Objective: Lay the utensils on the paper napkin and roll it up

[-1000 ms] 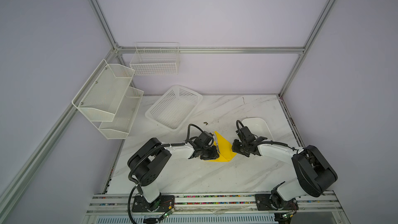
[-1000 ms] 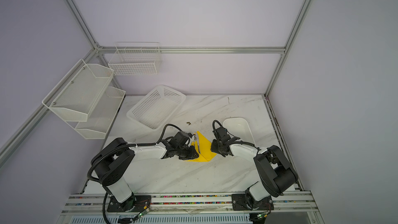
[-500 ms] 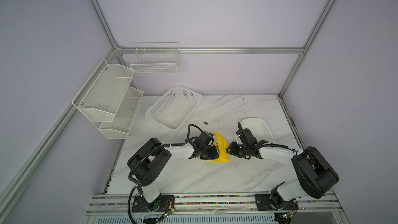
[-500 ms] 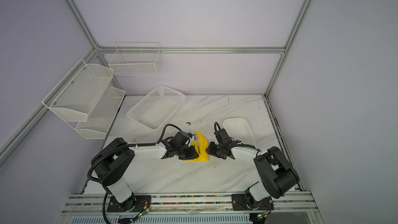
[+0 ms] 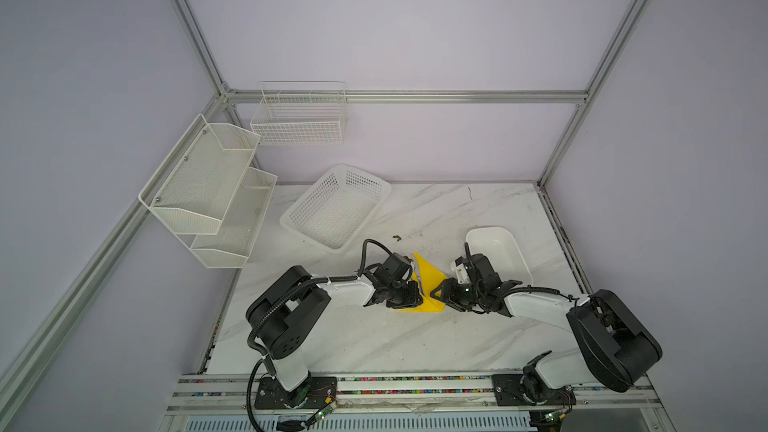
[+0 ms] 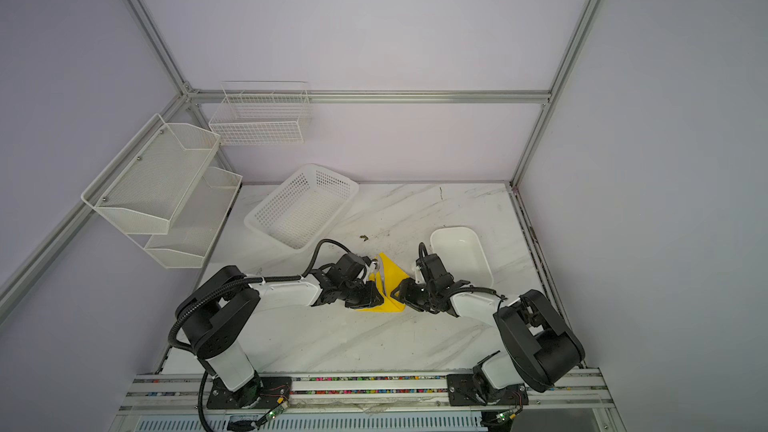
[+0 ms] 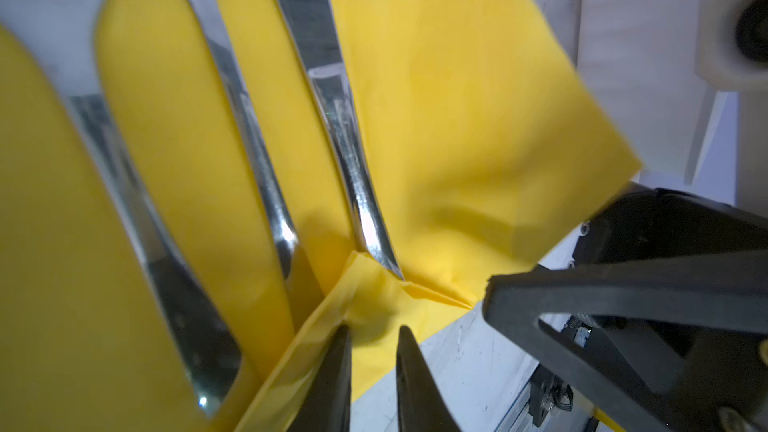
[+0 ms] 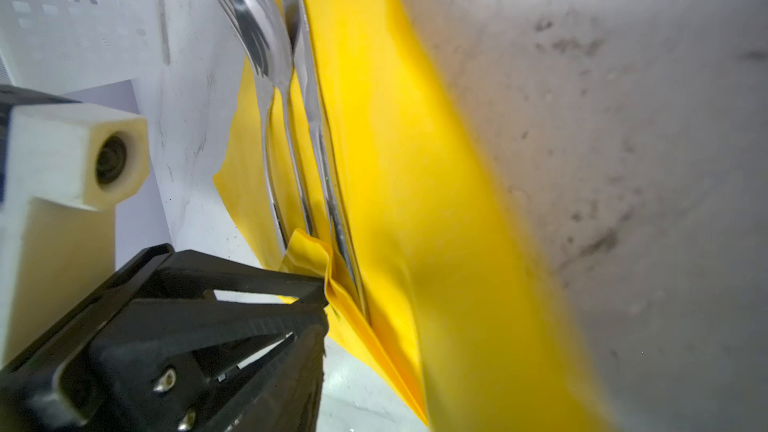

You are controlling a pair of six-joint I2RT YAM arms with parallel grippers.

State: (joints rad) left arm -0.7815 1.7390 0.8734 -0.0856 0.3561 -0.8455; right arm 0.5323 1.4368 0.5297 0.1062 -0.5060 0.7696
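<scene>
Fingers [image 7: 332, 380] of the left gripper [image 7: 371, 353] stood narrow in the left wrist view, pinched on a folded-over corner of the paper napkin [image 7: 457, 118], with yellow paper filling the slit between the 2 black tips. The 3 utensils [image 7: 266, 168] lay side by side on that napkin, their silver handles converging toward the pinched fold, and the sheet stood up as a flap beside the outermost handle. Past the flap's edge, the fingers [image 7: 623, 288] of the right gripper [image 7: 550, 253] stood apart with a pale gap between them; whether either touched the paper could not be told. In the right wrist view, the fork [image 8: 232, 2], spoon [image 8: 259, 27] and knife [image 8: 301, 47] lay close together on the napkin, the spoon's bowl overlapping the fork's tines. The left gripper's tips met at the crumpled fold by the handle ends, and a blurred yellow band of paper hung close to the lens. The right fingers themselves were out of that view. In both top views the napkin [image 5: 430, 280] [image 6: 392, 280] sat near the middle of the marble desk [image 5: 374, 338], one side raised into a triangle. It lay between the 2 grippers, the left one over its near corner and the right one just beside its opposite edge. A white perforated basket [image 5: 365, 178] lay farther back, and a white tray [image 5: 498, 251] lay behind the right arm.
</scene>
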